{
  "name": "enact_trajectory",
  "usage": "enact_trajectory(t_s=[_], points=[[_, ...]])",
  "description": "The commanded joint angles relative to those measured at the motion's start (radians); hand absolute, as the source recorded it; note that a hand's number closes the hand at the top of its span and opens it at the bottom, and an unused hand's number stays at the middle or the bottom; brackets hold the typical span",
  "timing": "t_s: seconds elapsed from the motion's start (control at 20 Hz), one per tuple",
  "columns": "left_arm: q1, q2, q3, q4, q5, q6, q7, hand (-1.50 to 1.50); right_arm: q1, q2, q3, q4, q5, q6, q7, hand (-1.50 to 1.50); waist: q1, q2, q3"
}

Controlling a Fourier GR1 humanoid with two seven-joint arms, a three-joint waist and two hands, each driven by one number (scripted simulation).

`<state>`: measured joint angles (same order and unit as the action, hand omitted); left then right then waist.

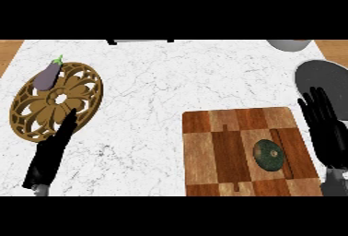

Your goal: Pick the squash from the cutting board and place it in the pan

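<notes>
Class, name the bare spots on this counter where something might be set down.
Bare marble lies between the trivet and cutting board, and above the board. The board's left half is free. Crowded: the right side, with squash, right hand and pan.

A dark green squash (269,155) lies on the right half of a checkered wooden cutting board (217,156) at the white marble counter's (163,87) near right corner, and the grey pan (325,78) sits at the counter's right edge just beyond the board. The right hand (327,129) hangs with straight fingers just right of the board, beside the squash but apart from it. Near the left edge the left hand (51,154) lies with straight fingers whose tips overlap the near rim of a carved wooden trivet (58,99), on whose far rim rests a purple eggplant (48,74).
</notes>
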<state>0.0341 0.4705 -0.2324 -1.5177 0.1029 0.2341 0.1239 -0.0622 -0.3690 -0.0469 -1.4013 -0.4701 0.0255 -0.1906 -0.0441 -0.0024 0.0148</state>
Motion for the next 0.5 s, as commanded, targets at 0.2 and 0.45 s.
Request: enact_trajectory(t_s=[0.2, 0.45], points=[[-0.116, -0.143, -0.039, -0.105, 0.046, -0.01, -0.119, 0.0, -0.181, -0.101, 0.127, -0.128, -0.098, 0.452, -0.039, 1.5, 0.072, -0.007, -0.015], [-0.089, -0.243, -0.067, -0.086, 0.075, -0.02, -0.228, 0.0, -0.062, -0.3, -0.002, 0.062, 0.02, 0.654, -0.282, -1.5, 0.041, 0.008, -0.013]])
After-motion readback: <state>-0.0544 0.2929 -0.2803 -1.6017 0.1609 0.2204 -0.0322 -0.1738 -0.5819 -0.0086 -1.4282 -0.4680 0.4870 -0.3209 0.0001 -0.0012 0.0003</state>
